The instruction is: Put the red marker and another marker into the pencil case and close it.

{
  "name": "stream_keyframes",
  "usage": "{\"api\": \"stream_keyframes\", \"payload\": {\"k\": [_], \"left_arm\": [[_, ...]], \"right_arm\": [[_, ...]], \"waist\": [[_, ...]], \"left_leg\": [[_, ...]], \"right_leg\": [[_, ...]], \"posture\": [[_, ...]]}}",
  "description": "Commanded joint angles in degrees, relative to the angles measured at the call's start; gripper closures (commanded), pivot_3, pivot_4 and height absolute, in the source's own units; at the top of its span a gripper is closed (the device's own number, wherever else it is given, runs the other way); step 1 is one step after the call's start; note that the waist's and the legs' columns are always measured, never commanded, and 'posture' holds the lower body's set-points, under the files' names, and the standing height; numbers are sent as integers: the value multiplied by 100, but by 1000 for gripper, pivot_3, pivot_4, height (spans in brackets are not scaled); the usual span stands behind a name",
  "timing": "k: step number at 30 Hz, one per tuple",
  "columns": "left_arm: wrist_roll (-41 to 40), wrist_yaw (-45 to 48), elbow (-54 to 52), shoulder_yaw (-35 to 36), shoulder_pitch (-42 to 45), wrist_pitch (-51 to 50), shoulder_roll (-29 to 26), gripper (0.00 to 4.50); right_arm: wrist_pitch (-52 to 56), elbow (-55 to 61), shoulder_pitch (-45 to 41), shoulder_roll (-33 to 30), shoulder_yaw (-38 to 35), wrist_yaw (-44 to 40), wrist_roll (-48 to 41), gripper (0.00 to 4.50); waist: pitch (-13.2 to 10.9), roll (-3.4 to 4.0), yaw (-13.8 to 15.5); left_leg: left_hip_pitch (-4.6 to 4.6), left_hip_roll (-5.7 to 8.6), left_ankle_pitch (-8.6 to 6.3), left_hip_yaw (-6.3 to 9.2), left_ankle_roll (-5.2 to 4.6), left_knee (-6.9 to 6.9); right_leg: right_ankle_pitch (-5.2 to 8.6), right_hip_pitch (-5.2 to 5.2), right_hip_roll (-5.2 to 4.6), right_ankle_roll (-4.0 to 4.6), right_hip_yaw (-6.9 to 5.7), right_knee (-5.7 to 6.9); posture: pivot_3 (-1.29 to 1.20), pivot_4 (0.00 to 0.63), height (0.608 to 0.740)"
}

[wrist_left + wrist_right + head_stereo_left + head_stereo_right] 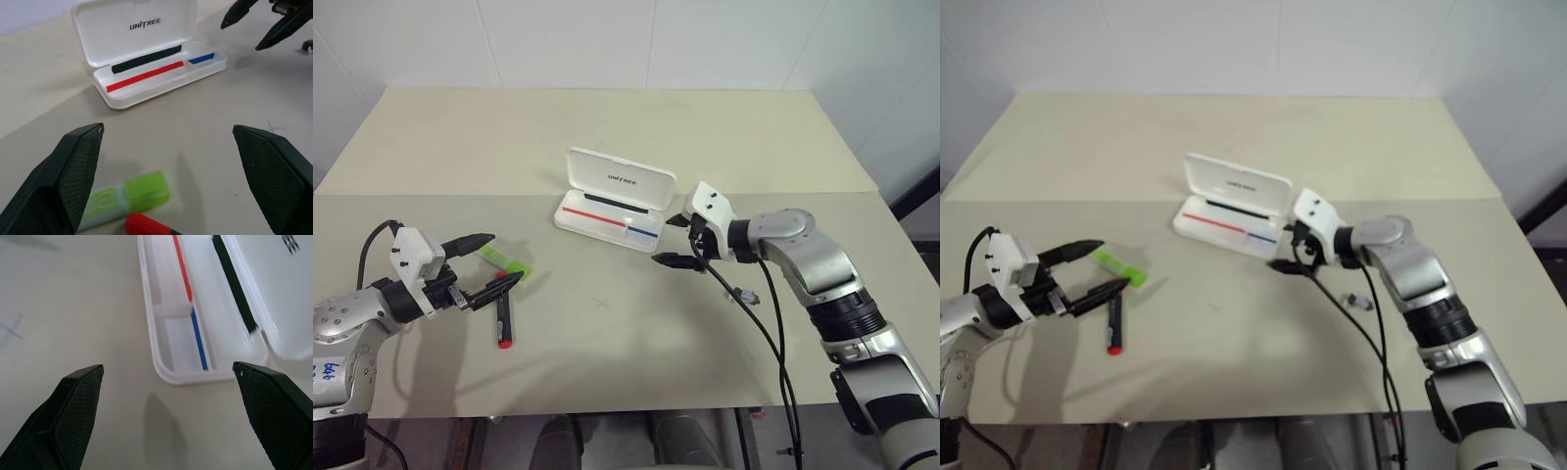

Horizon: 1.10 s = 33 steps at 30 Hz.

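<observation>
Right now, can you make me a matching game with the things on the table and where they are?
Things:
1. red marker
2. green highlighter
3. pencil case
4. right gripper

Places or states:
A. open, lid standing up
B. lying by the left gripper, red cap toward the table's near edge
C. open, beside the case's blue-striped end
D. lying just beyond the red marker

Pairs: 1-B, 2-D, 3-A, 4-C
</observation>
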<state>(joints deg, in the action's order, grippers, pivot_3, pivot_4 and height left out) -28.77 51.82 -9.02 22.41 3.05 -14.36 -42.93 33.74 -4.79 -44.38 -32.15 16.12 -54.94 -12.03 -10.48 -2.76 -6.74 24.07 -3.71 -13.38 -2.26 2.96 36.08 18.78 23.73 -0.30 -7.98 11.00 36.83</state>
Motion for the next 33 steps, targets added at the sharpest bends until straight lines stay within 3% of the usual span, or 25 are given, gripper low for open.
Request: {"api": "stream_keyframes", "payload": {"k": [1, 15, 26, 33], "left_arm": [[-83, -154, -344, 243, -176, 46, 39, 17], [-101, -317, -429, 314, -200, 57, 41, 17], [-151, -392, -550, 383, -327, 16, 42, 17], [-155, -435, -571, 388, -308, -2, 40, 17]], "right_arm": [[-193, -75, -225, 126, 50, -220, 41, 0], [-1011, -1807, -824, 1048, 268, -192, 671, 0], [-1021, -1682, -680, 1132, 288, -728, 658, 0], [-1195, -2239, -708, 1329, 354, -383, 1003, 0]], "waist": [[0, 0, -11], [0, 0, -144], [0, 1, -147], [0, 1, -161]], "left_leg": [[-1, 0, 0, 0, 0, 0], [0, 1, 1, 3, 2, -1], [0, 1, 1, 10, 2, 1], [0, 1, 1, 13, 2, 0]], "right_leg": [[0, 0, 0, 1, 0, 2], [1, 0, -2, 1, -6, 5], [1, -2, -2, 2, -14, 8], [2, -2, -2, 4, -18, 8]], "posture": [[0, 150, 740], [0, 150, 740], [0, 150, 740], [0, 150, 740]]}}
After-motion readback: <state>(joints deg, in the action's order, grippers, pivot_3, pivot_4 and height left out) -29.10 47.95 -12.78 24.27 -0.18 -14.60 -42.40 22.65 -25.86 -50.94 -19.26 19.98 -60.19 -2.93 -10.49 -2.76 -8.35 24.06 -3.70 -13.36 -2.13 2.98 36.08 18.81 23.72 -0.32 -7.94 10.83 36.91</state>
